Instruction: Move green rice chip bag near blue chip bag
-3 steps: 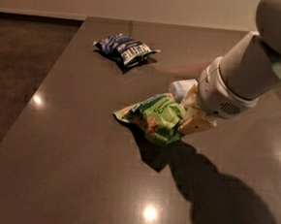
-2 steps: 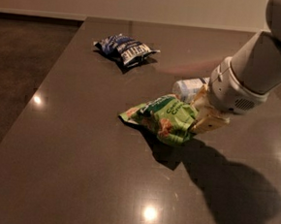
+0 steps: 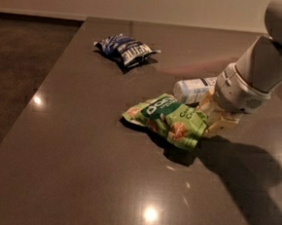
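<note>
Presently, the gripper [image 3: 209, 124] sits right of centre in the frame, low over the dark table [image 3: 79, 148]; its tan fingers [image 3: 223, 125] are opening at the right-hand end of the green rice chip bag [image 3: 167, 119], which they are releasing; the white arm [image 3: 261, 65] runs from the gripper up to the upper right corner of the frame

Green rice chip bag: located at the centre of the frame, lying crumpled and roughly flat, lettering tilted, left end on or just above the table surface; whether the right end is lifted clear of the table cannot be told; a dark shadow lies under its lower right edge

Blue chip bag [image 3: 126, 49]: located in the upper left part of the table, wrinkled, lying flat, white lettering uppermost; it is well apart from the green bag, with bare table surface between the two

Clear plastic bottle [image 3: 194, 89]: lying on its side just above the green bag in the frame, beside the gripper; contact with the bag cannot be determined

Table surface: glossy, showing bright light reflections at left and at lower centre; the arm's shadow falls across the lower right; a darker floor [image 3: 23, 56] is visible at the left edge of the frame
</note>
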